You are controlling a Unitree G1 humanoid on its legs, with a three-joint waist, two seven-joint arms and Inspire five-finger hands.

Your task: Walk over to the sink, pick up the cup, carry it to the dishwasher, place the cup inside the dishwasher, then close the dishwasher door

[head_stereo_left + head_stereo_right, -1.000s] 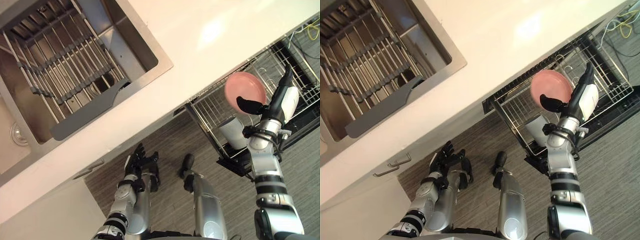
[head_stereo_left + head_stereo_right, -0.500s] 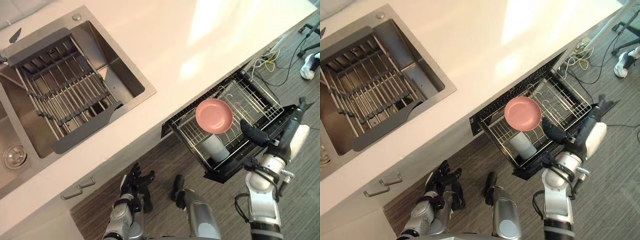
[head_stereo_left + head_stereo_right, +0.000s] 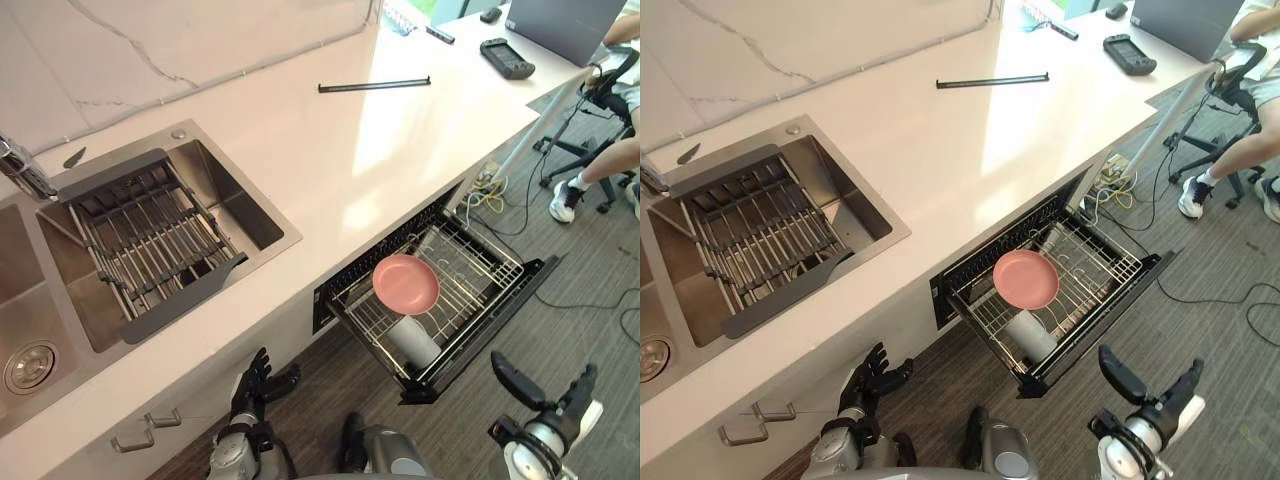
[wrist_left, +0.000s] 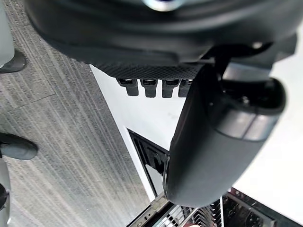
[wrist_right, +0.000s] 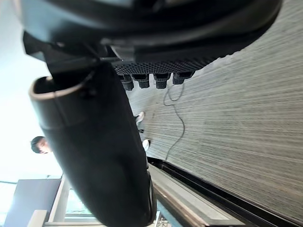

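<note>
Head views showed the cup (image 3: 412, 340) in the open dishwasher rack (image 3: 472, 276), just beside a pink plate (image 3: 405, 283), its long axis seemingly toward the rack's front. Wrist views showed the left hand (image 3: 255, 380) and right hand (image 3: 515, 380) straight-fingered and empty.

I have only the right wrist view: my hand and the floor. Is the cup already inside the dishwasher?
Observer: Yes, the cup sits in the pulled-out rack, by a pink plate.
Operator: Is the dishwasher closed?
Observer: No, the dishwasher is open, its rack out over the floor.
Operator: Where is my right hand?
Observer: The right hand is open, empty, over the floor apart from the rack.
</note>
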